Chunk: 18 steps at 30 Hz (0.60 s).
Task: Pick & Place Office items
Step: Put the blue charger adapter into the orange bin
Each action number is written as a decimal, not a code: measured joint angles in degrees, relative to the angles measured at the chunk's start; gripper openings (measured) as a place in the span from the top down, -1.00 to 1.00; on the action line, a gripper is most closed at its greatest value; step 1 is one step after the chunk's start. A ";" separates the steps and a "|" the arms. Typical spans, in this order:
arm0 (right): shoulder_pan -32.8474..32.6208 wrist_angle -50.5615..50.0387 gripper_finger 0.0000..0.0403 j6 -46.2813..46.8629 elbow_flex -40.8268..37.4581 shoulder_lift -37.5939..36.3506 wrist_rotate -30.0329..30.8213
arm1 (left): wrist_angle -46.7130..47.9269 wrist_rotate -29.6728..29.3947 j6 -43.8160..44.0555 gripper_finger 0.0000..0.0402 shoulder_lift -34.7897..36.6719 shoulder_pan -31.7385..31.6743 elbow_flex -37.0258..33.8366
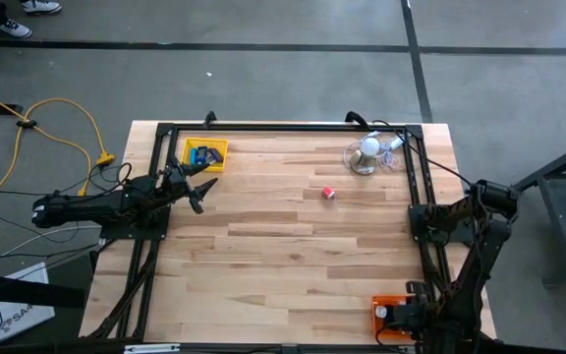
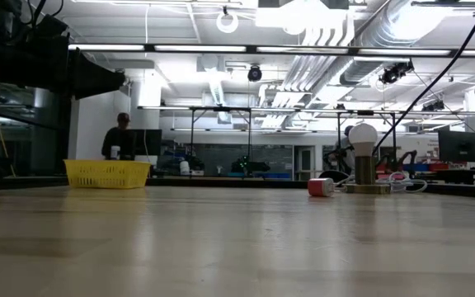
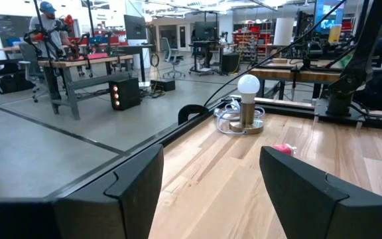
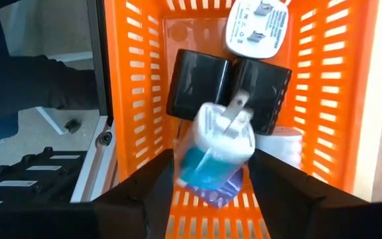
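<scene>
A pale wooden worktop fills the middle of the high view. On it lie a yellow tray at upper left, a white ball-shaped lamp at upper right, a small red piece near the centre, and an orange tray at lower right.

a wooden tabletop carries a yellow tray at one far corner and an orange tray at the opposite near corner. a white ball-shaped lamp with a clear wiry tangle stands near the far edge. a yellow cable lies on the floor.
</scene>
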<state>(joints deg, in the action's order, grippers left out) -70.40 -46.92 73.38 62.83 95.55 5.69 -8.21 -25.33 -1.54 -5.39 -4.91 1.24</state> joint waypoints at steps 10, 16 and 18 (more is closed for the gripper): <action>0.43 -0.01 0.03 -0.32 0.00 0.02 -0.55 | 0.00 0.00 -0.01 -0.21 -0.01 0.02 0.01; 1.06 -0.13 0.03 -1.28 0.00 -0.29 -1.53 | 0.00 0.01 -0.02 -0.21 -0.02 0.02 0.01; 1.32 -0.24 0.03 -1.78 0.00 -0.83 -1.60 | 0.00 0.01 -0.02 -0.21 -0.01 0.01 0.00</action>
<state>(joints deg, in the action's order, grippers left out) -69.08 -47.16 71.60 62.83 94.72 4.09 -8.21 -25.32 -1.56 -5.40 -4.90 1.24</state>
